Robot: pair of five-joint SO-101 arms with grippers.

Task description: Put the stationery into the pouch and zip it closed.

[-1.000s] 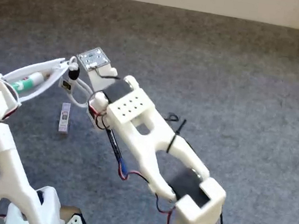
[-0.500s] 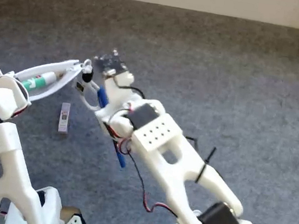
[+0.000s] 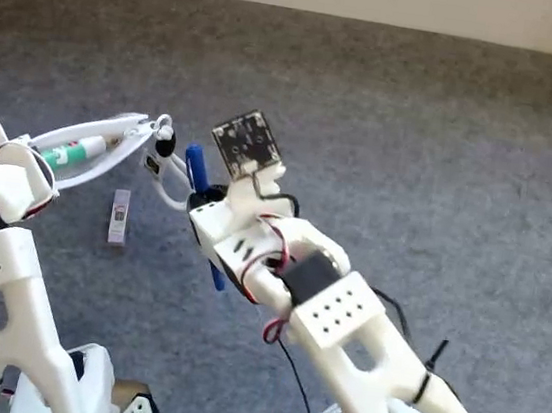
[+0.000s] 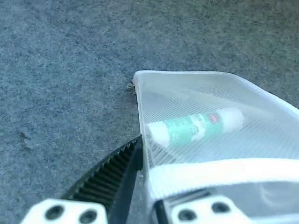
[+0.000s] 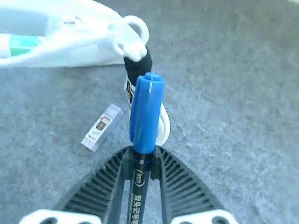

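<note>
1. Pouch (image 3: 87,143): white mesh, at 9 o'clock in the high view. The left gripper (image 4: 144,156) holds it, fingers pinched on one edge of the fabric.
2. Glue stick (image 4: 194,127): green and white, lying inside the pouch and seen through the mesh.
3. Zip pull (image 5: 133,37): a white ring with a black tag, at the pouch's 3 o'clock end.
4. Pen (image 5: 145,112): blue. The right gripper (image 5: 142,156) clamps its barrel, fingers narrow around it. In the high view the capped end points to about 11 o'clock. The cap sits just beside the zip pull, at its 4 o'clock; whether they touch I cannot tell.
5. Box (image 3: 118,217): small, flat on the carpet (image 3: 416,133) at 5 o'clock of the pouch, apart from both grippers.
</note>
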